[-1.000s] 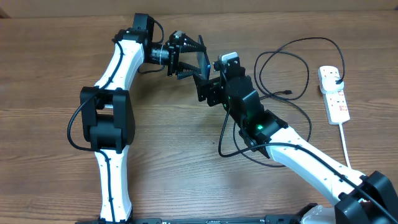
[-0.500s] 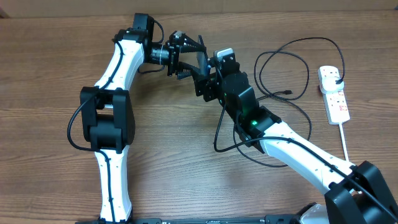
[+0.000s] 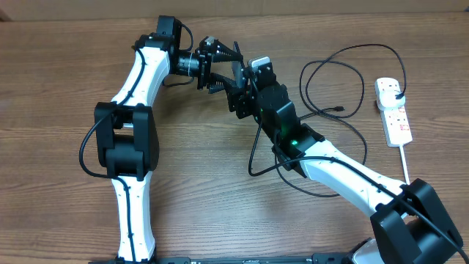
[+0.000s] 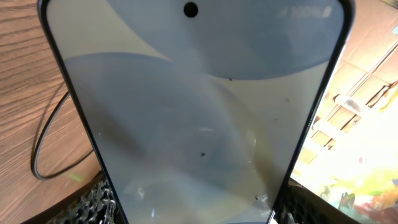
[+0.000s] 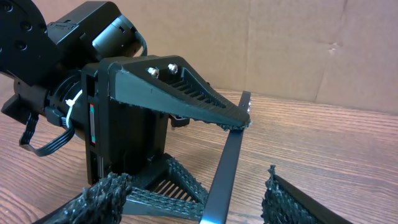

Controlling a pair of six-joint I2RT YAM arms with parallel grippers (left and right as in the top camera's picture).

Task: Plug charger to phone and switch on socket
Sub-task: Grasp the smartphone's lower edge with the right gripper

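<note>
The phone has a pale blue-grey screen with broad cream curves, a black dot near its top and a dark edge. Under the phone, the table is brown with wood grain. The charger is black. The socket is white with red marks. The left arm and right arm are white with black joints. A green light glows near the phone.
</note>
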